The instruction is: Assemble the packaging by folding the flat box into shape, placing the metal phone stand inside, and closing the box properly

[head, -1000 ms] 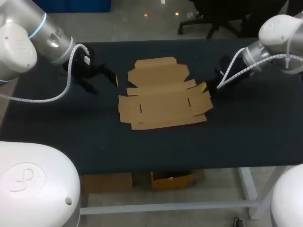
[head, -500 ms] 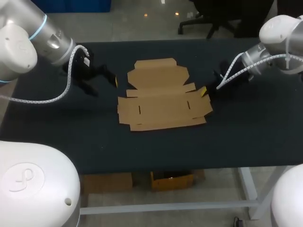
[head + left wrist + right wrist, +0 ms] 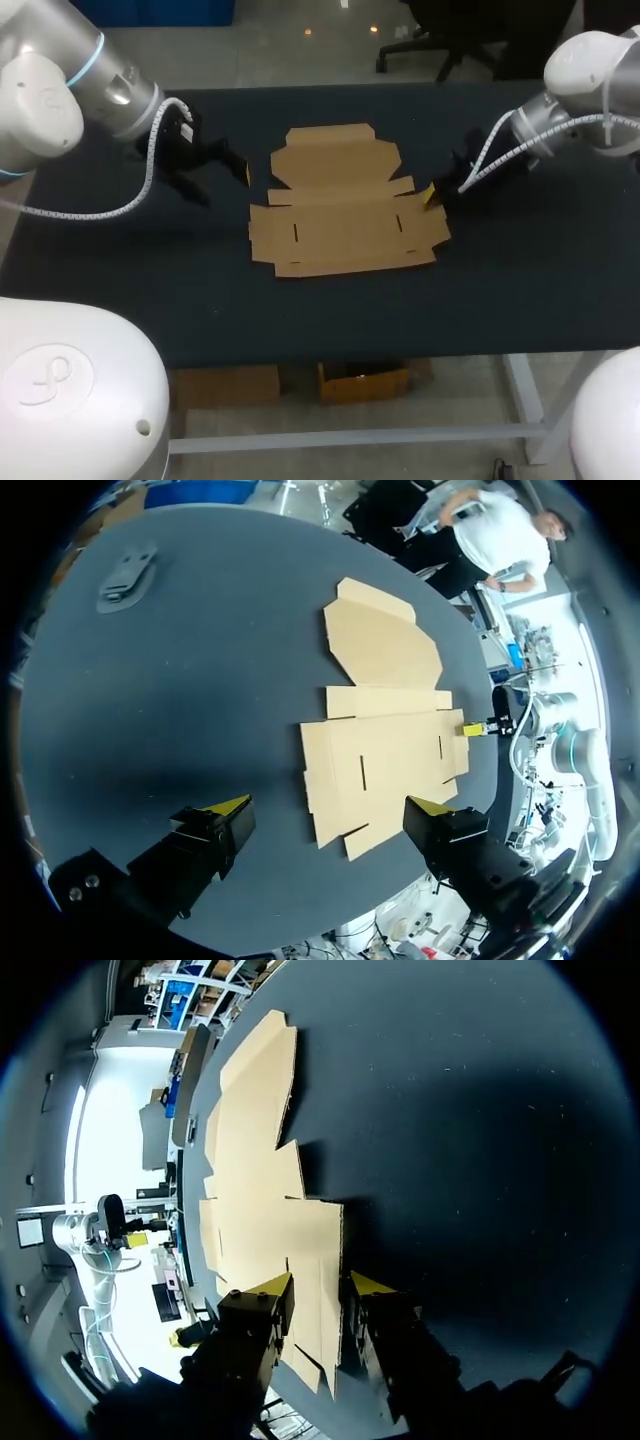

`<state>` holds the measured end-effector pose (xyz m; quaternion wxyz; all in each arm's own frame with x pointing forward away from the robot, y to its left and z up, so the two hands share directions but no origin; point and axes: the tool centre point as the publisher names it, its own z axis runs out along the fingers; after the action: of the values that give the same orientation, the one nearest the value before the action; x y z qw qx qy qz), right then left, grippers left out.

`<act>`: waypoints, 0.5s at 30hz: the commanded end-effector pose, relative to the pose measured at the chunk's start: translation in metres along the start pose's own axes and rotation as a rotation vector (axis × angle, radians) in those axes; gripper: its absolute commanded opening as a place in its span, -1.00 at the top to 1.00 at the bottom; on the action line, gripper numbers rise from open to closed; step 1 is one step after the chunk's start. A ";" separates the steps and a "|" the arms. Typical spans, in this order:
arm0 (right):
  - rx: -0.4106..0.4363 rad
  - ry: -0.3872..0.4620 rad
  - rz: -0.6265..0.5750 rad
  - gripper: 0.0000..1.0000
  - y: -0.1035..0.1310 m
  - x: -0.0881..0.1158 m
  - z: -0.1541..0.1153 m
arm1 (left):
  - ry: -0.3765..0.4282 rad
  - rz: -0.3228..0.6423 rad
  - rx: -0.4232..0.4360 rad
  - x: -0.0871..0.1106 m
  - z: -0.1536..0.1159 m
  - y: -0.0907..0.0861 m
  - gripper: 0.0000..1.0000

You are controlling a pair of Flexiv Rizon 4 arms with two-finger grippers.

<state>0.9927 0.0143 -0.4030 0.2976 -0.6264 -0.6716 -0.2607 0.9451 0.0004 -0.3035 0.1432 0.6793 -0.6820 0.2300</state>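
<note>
Right gripper [image 3: 432, 195] right of frame centre, fingers parted astride right edge of flat box [image 3: 345, 205] at frame centre; left gripper [image 3: 221, 179] spread wide, just left of box. Folding step, nothing raised yet; next probably pinch edge flap, lift upright

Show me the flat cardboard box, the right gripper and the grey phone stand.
Flat brown cardboard box [image 3: 345, 225], head view, on its middle panel.
Right gripper [image 3: 321, 1285], right wrist view, midway between its yellow-tipped fingers.
Grey metal phone stand [image 3: 127, 573], left wrist view, on its middle.
</note>
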 end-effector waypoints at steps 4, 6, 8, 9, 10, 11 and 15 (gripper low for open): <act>0.052 0.014 -0.004 0.47 0.014 -0.006 -0.003 | -0.008 -0.011 -0.002 -0.002 0.002 -0.002 -1.00; 0.073 0.022 -0.006 0.47 0.019 -0.009 -0.001 | -0.009 -0.014 -0.003 -0.003 0.004 -0.002 -1.00; 0.088 0.024 -0.006 0.50 0.022 -0.011 0.001 | -0.009 -0.015 -0.005 -0.003 0.004 -0.003 -1.00; 0.099 0.032 -0.007 0.51 0.025 -0.012 0.003 | -0.010 -0.016 -0.005 -0.003 0.005 -0.003 -1.00; 0.102 0.030 -0.005 0.52 0.027 -0.013 0.004 | -0.011 -0.017 -0.005 -0.003 0.005 -0.003 -1.00; 0.109 0.033 -0.003 0.54 0.029 -0.014 0.005 | -0.011 -0.019 -0.005 -0.004 0.005 -0.003 -1.00; 0.120 0.042 0.000 0.58 0.035 -0.016 0.009 | -0.012 -0.024 -0.005 -0.005 0.006 -0.004 -1.00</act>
<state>1.0167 0.0132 -0.4144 0.3132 -0.6198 -0.6724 -0.2562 0.9488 0.0024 -0.3096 0.1443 0.6876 -0.6754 0.2241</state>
